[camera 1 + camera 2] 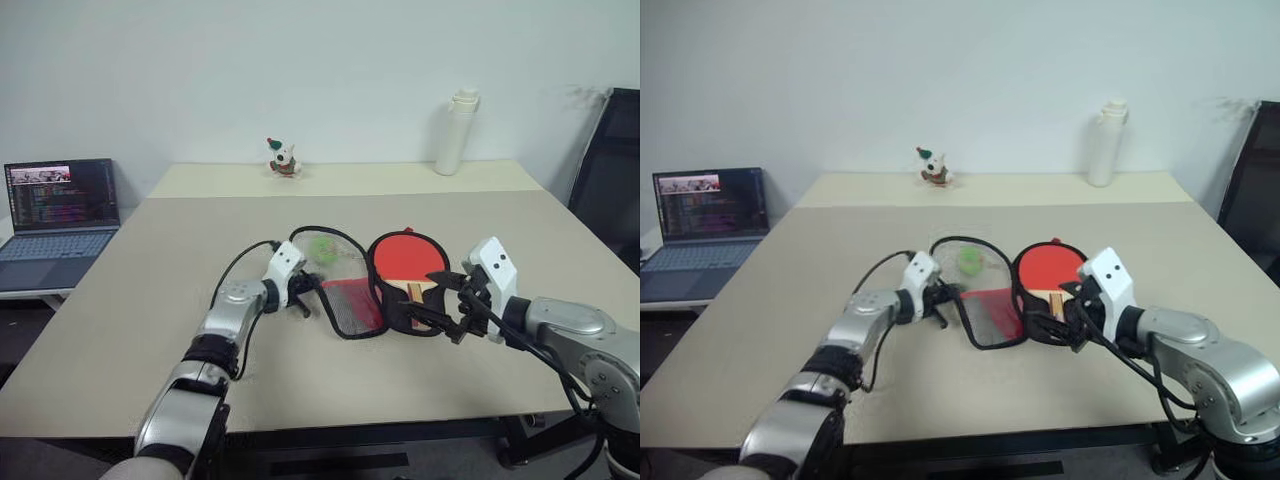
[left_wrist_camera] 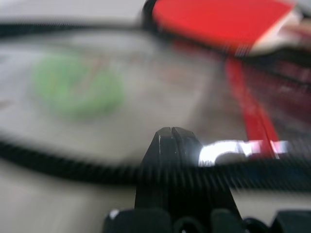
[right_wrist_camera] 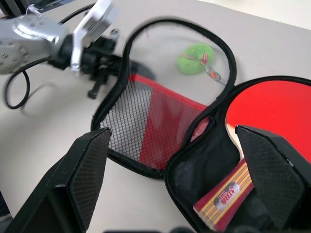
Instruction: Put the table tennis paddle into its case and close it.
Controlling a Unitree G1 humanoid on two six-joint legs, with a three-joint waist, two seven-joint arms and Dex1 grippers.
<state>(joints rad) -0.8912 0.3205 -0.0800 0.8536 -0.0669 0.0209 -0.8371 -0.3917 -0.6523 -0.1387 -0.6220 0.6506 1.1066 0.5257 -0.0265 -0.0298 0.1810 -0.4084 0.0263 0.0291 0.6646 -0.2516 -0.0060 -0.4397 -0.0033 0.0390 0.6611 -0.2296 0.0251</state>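
- Left gripper [image 1: 303, 292]: fingers pressed together, at the left rim of the case [image 1: 345, 322], mesh half.
- Right gripper [image 3: 177, 187]: fingers spread wide, nothing held, at the near right of the case.
- Table tennis paddle [image 1: 408, 259]: lying in the black right half, handle toward the near edge.
- Case lies opened flat on the table [image 1: 150, 300].

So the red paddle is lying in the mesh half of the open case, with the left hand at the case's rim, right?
Not quite. The paddle lies in the black fabric half of the case, not the mesh half; the right wrist view shows it. The left hand is at the rim, as you say.
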